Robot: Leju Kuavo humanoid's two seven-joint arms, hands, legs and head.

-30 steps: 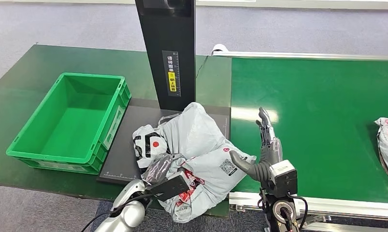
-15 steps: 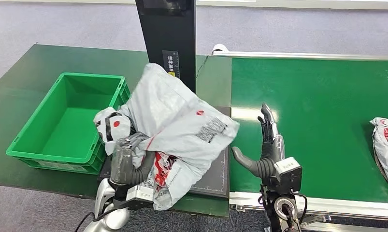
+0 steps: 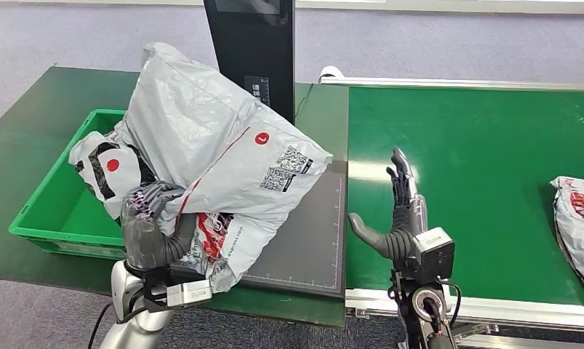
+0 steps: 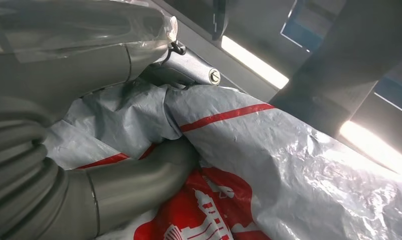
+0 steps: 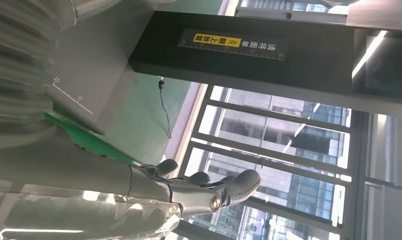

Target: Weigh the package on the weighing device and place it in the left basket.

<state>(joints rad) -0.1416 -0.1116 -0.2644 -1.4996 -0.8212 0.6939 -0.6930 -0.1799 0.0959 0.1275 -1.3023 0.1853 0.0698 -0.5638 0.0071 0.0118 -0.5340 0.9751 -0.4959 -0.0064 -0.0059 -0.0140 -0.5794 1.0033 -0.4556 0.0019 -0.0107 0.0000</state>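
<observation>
A large grey plastic package (image 3: 209, 153) with red stripes and black codes hangs in the air, lifted off the dark scale plate (image 3: 303, 240). My left hand (image 3: 149, 222) grips its lower crumpled part; up close the thumb and fingers (image 4: 138, 180) pinch the grey and red film (image 4: 289, 165). The package leans over the right side of the green basket (image 3: 52, 211) and hides much of it. My right hand (image 3: 398, 218) stands upright over the left edge of the green conveyor belt (image 3: 485, 167), fingers (image 5: 209, 187) stretched and apart, holding nothing.
The scale's black post (image 3: 256, 43) rises behind the package. A second package (image 3: 578, 218) lies at the right edge of the belt. The dark green table (image 3: 34, 116) carries the basket and scale.
My left hand has lifted the package off the scale plate and carried it up and left, over the basket's right side. The right hand stayed put. The package on the belt has crept leftward.
</observation>
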